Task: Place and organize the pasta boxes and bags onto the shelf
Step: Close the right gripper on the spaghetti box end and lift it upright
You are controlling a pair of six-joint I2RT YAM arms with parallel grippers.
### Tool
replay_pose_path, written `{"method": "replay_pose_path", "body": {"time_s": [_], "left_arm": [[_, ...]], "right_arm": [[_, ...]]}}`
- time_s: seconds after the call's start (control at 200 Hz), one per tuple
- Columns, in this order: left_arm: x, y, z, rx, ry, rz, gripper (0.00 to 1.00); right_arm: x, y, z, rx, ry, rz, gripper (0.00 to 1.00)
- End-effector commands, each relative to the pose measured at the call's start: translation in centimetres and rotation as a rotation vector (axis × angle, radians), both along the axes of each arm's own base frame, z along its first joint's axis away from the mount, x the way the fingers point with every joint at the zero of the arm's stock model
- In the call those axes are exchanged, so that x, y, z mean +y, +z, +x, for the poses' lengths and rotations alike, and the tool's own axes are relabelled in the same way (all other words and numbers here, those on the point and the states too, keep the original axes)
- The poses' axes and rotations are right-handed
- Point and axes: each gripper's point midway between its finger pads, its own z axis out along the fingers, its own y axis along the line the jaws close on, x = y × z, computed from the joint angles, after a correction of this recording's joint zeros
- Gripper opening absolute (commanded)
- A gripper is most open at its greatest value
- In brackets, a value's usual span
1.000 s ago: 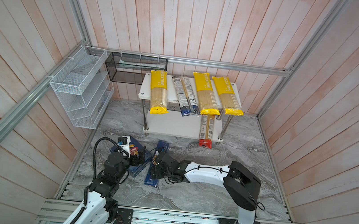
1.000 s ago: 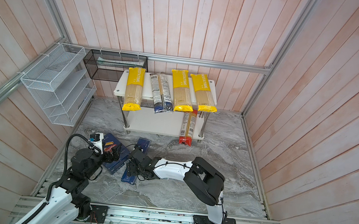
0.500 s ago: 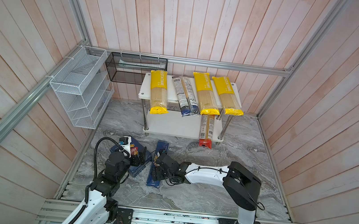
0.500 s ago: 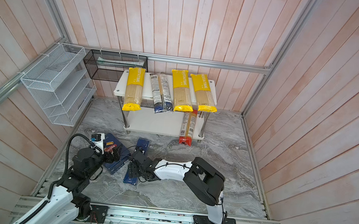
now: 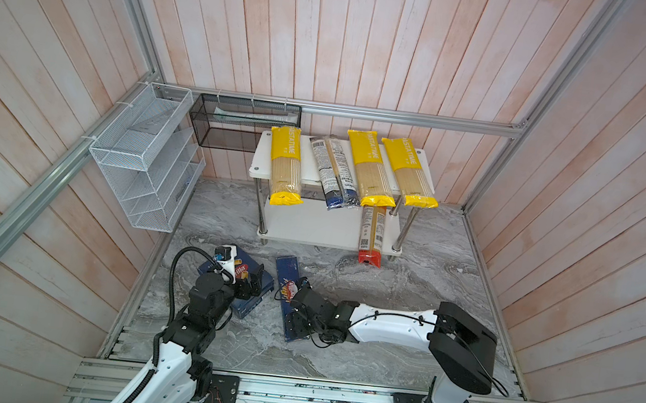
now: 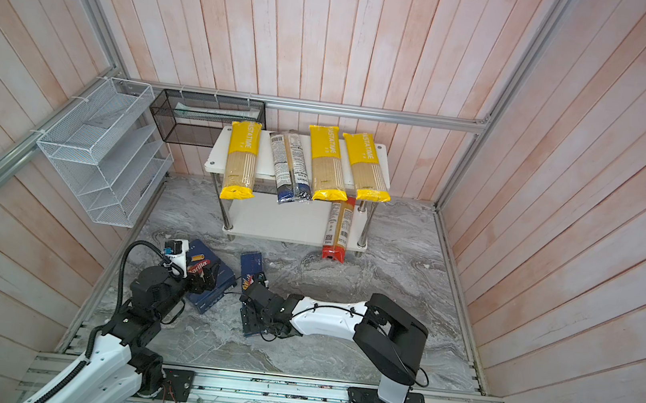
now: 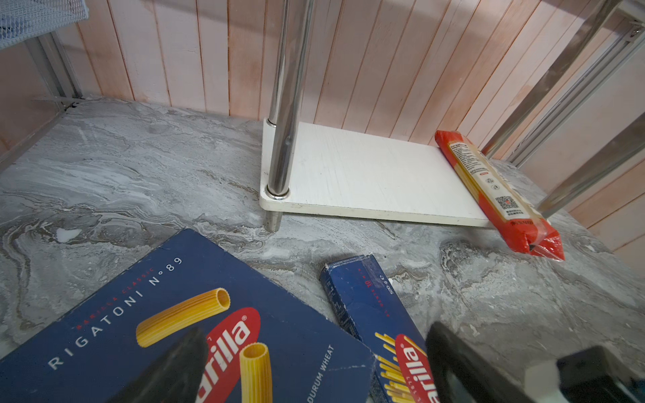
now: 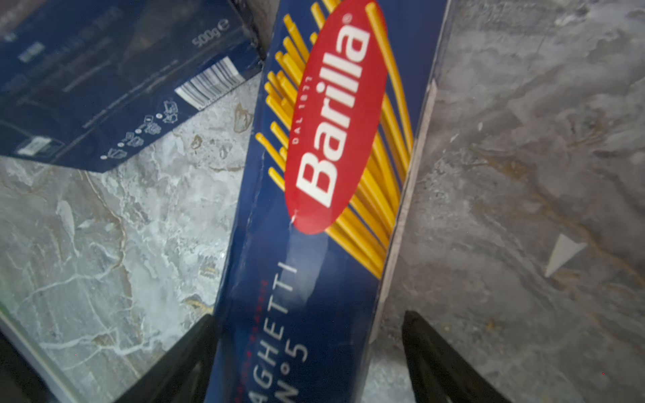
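Observation:
The narrow blue Spaghetti n.5 box (image 5: 287, 267) (image 6: 251, 262) (image 8: 331, 174) lies on the marble floor. My right gripper (image 5: 293, 312) (image 8: 309, 315) stands open astride it, one finger at its edge and the other a little apart from it. The wide rigatoni box (image 5: 251, 307) (image 7: 139, 296) lies to its left, under my open left gripper (image 5: 251, 286) (image 7: 314, 335). On the shelf (image 5: 311, 163) (image 7: 366, 174), the top board holds three yellow bags (image 5: 286, 164) and one slim clear bag (image 5: 333, 174). A red-ended bag (image 5: 372, 233) (image 7: 488, 181) overhangs the lower board.
A white wire-mesh organizer (image 5: 146, 156) hangs on the left wall. A black mesh basket (image 5: 238, 125) sits at the back, left of the shelf. Wooden walls close in three sides and an aluminium rail (image 5: 310, 393) runs along the front.
The near end of the spaghetti box has swung a little to the right with my right gripper over it. My left arm has hardly moved.

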Motion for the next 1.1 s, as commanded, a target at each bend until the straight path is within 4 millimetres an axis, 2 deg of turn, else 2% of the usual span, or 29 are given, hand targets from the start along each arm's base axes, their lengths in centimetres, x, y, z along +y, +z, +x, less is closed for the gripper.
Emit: {"method": "replay_pose_path", "body": {"time_s": [0.0,0.25,0.515,0.58,0.71,0.885,1.09], "left_arm": [[-0.1,0.4,0.1,-0.013,-0.007,-0.001,1.00],[-0.1,0.3,0.1,-0.011,-0.008,0.000,1.00],[0.0,0.4,0.1,-0.013,-0.007,-0.001,0.99],[-0.1,0.4,0.1,-0.014,-0.008,-0.002,1.00],[-0.1,0.4,0.1,-0.012,-0.008,-0.002,1.00],[-0.1,0.4,0.2,-0.012,-0.009,-0.001,0.99],[-0.1,0.3,0.1,-0.011,-0.010,-0.001,1.00]], "right_arm": [[0.1,0.1,0.9,-0.052,0.008,-0.072,0.84],[1.2,-0.8,1.3,-0.047,0.023,-0.094,0.84],[1.0,-2.9,1.3,-0.008,-0.014,-0.143,0.85],[0.8,-3.4,1.1,-0.001,-0.022,-0.142,0.91],[0.4,-4.3,1.0,0.014,-0.039,-0.149,0.91],[0.7,-4.9,0.7,0.033,-0.034,-0.138,0.83],[0.5,-3.6,1.2,-0.005,-0.053,-0.121,0.74]]}}
